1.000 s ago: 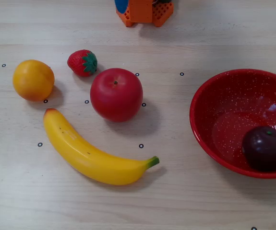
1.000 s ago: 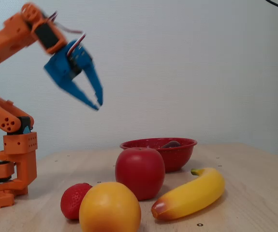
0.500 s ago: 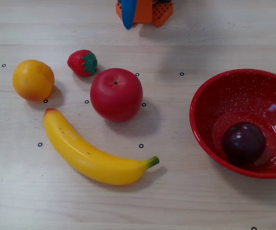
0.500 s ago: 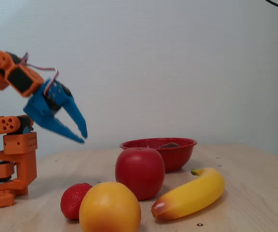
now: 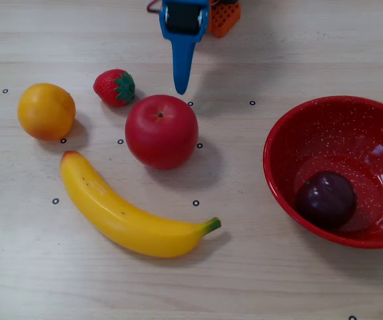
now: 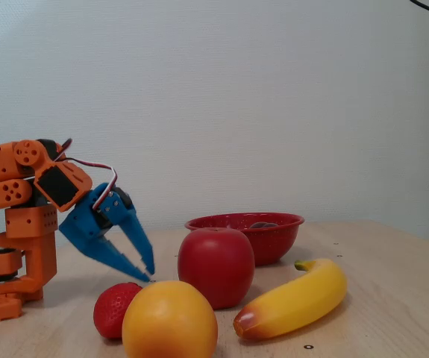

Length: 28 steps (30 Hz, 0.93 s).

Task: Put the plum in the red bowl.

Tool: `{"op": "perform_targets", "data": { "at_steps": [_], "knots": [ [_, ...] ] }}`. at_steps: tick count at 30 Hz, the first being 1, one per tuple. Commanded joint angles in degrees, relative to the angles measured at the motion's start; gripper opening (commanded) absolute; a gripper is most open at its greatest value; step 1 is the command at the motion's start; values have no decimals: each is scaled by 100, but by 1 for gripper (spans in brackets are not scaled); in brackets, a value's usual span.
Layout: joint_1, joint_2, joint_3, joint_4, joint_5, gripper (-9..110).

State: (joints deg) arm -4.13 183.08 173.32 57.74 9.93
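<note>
Red bowl rim hides plum side-on.

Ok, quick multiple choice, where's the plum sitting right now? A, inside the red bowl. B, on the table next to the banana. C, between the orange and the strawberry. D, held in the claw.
A: in the fixed view from above, the plum lies inside the red bowl, while the claw is back by the apple holding nothing.
</note>
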Motion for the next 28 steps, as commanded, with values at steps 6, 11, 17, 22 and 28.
{"op": "perform_targets", "data": {
  "at_steps": [6,11,17,22,28],
  "knots": [
    [149,70,123,-439,-149,0],
    [158,70,123,-422,-149,0],
    [158,70,123,-422,-158,0],
    [158,70,123,-422,-158,0],
    [158,70,123,-422,-158,0]
  ]
}}
